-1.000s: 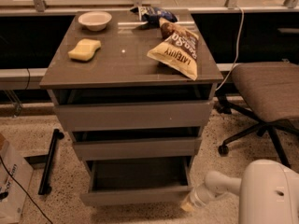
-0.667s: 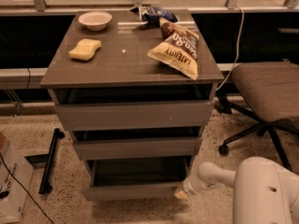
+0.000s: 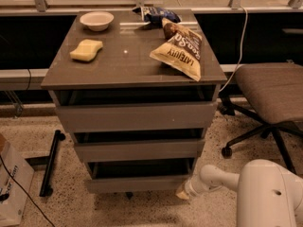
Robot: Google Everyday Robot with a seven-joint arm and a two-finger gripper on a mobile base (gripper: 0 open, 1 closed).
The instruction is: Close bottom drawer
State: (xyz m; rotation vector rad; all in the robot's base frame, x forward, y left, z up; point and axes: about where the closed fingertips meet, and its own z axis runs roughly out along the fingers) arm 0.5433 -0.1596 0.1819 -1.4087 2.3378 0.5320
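Note:
The bottom drawer (image 3: 137, 183) is the lowest, slimmest grey front of the three-drawer cabinet (image 3: 135, 70). It stands out only slightly from the cabinet, with a dark gap above its front. My gripper (image 3: 183, 192) is at the end of the white arm (image 3: 215, 179), low at the right end of the bottom drawer front and touching or very close to it.
A white bowl (image 3: 96, 20), a yellow sponge (image 3: 86, 50) and chip bags (image 3: 180, 52) lie on the cabinet top. An office chair (image 3: 267, 96) stands to the right. A black bar (image 3: 49, 164) and a cardboard box (image 3: 12, 183) lie on the floor at left.
The bottom drawer has slid inward and now shows far less of its inside. My gripper and arm have moved left and forward with the drawer front.

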